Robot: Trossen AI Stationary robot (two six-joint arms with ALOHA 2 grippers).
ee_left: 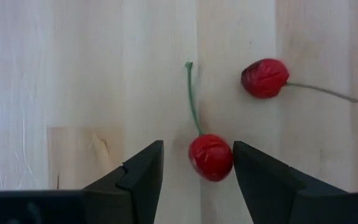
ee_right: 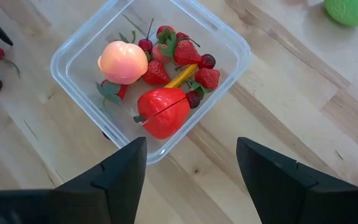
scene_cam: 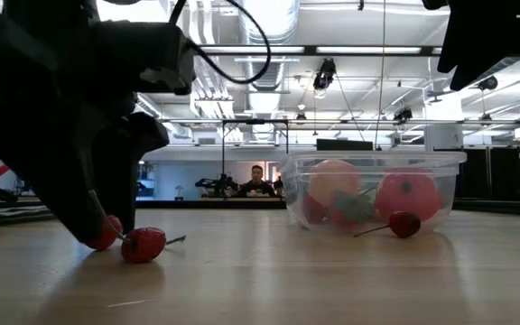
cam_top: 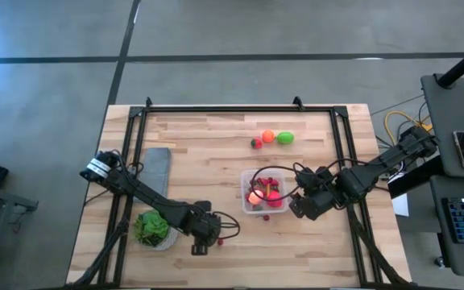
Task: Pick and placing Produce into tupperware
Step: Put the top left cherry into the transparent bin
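Note:
My left gripper (ee_left: 197, 165) is open and low over the table near its front. A red cherry (ee_left: 210, 157) with a green stem lies on the wood between the fingers, close to one finger. It also shows in the low view (scene_cam: 105, 235). A second cherry (ee_left: 265, 78) lies just beyond. The clear tupperware (cam_top: 245, 181) holds a peach (ee_right: 123, 61), a red fruit (ee_right: 163, 112), strawberries and cherries. My right gripper (ee_right: 191, 168) is open and empty above the box's near right corner. An orange (cam_top: 268, 136), a green fruit (cam_top: 285, 138) and a strawberry (cam_top: 256, 143) lie farther back. My left gripper comes from above with a finger on each side of the cherry, which rests on the table. One finger (ee_left: 253, 171) stands right against the cherry's side (ee_left: 227, 158). I cannot tell whether it touches.
A leafy green head in a white bowl (cam_top: 153, 228) stands just left of my left arm, with a grey slab (cam_top: 158, 167) behind it. One cherry (cam_top: 266, 216) lies on the table in front of the box. A black frame (cam_top: 240, 110) borders the table. A person (scene_cam: 257, 181) sits far behind.

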